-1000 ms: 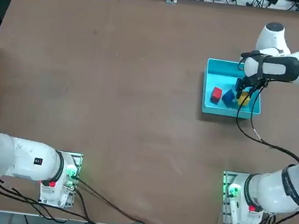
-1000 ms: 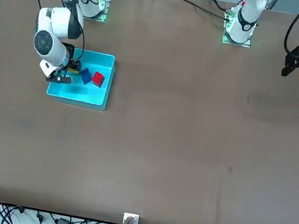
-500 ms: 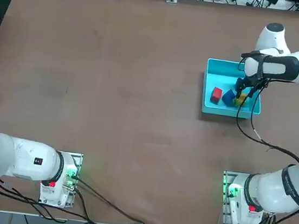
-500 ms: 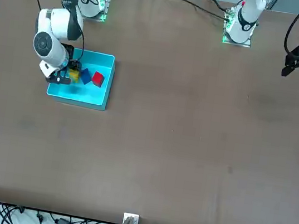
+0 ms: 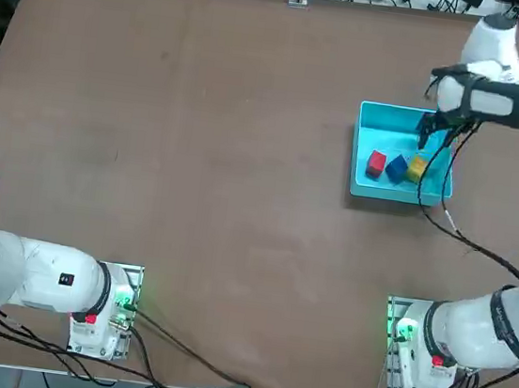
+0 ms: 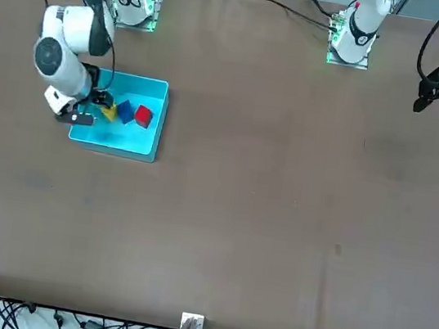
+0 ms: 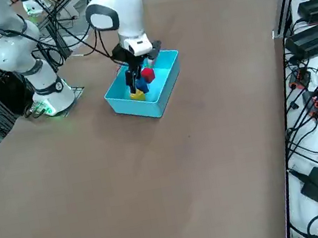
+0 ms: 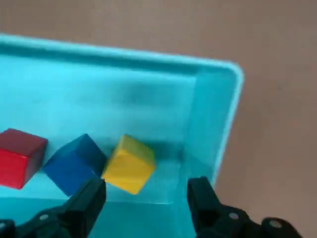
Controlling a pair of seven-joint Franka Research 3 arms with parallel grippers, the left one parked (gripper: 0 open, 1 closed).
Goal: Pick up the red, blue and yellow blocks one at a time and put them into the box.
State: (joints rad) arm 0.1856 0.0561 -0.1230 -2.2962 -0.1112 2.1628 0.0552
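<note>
I see my right gripper (image 8: 146, 198) with its two fingers (image 8: 86, 201) spread apart and nothing between them, hanging above the box (image 5: 382, 119) near its right wall. Just below the fingertips lies the yellow block (image 8: 129, 163), resting on the box floor and touching the blue block (image 8: 74, 163) beside it (both sit turned at an angle to the walls). The red block (image 8: 20, 157) comes next in the row, just beside the blue one, so all three lie inside the box along its side nearest the robot. The box itself sits on the desk (image 5: 199, 149) in the far right part, well away from the near edge and close to the right edge.
</note>
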